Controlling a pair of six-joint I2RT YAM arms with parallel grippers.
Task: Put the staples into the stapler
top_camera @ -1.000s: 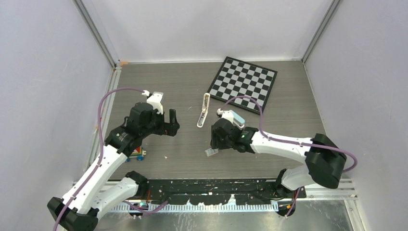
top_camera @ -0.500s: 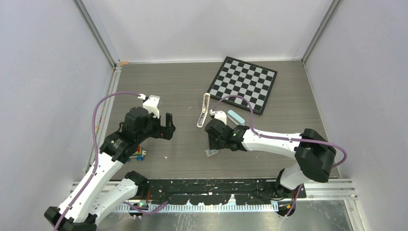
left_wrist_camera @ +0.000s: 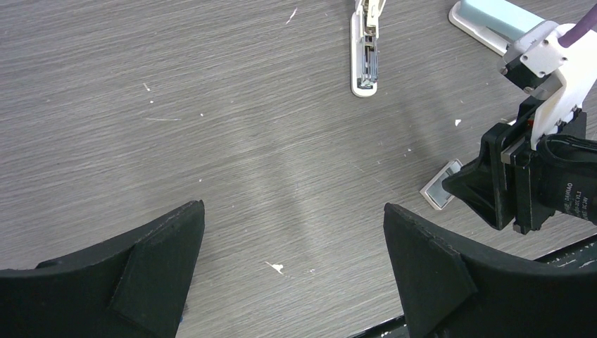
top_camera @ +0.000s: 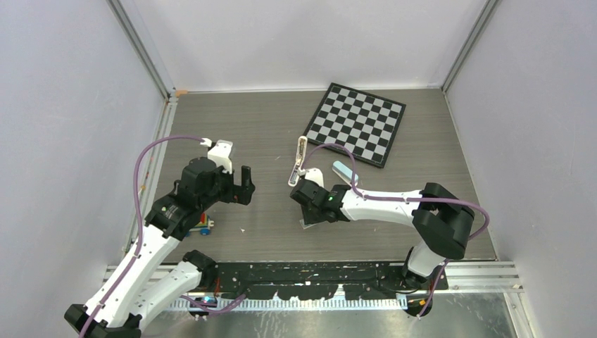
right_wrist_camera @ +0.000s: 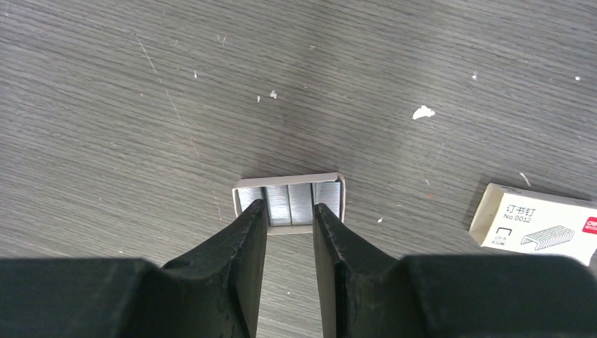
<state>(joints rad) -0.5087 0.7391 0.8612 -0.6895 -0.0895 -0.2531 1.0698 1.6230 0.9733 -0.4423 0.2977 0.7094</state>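
Note:
The stapler [top_camera: 298,163] lies opened out flat on the table; it also shows in the left wrist view [left_wrist_camera: 367,56]. The staples [right_wrist_camera: 281,211] are several silvery blocks side by side in a small open white tray [right_wrist_camera: 288,184], also seen from above [top_camera: 308,224] and from the left wrist [left_wrist_camera: 440,185]. Its white printed box sleeve [right_wrist_camera: 535,224] lies to the right. My right gripper [right_wrist_camera: 290,206] is narrowly open, its fingertips straddling the middle blocks in the tray. My left gripper [left_wrist_camera: 293,206] is wide open and empty over bare table, left of the tray.
A checkerboard [top_camera: 355,123] lies at the back right. A light-blue block on a white base [top_camera: 345,171] sits beside the right arm. A colourful toy [top_camera: 204,225] lies under the left arm. Metal rails edge the table.

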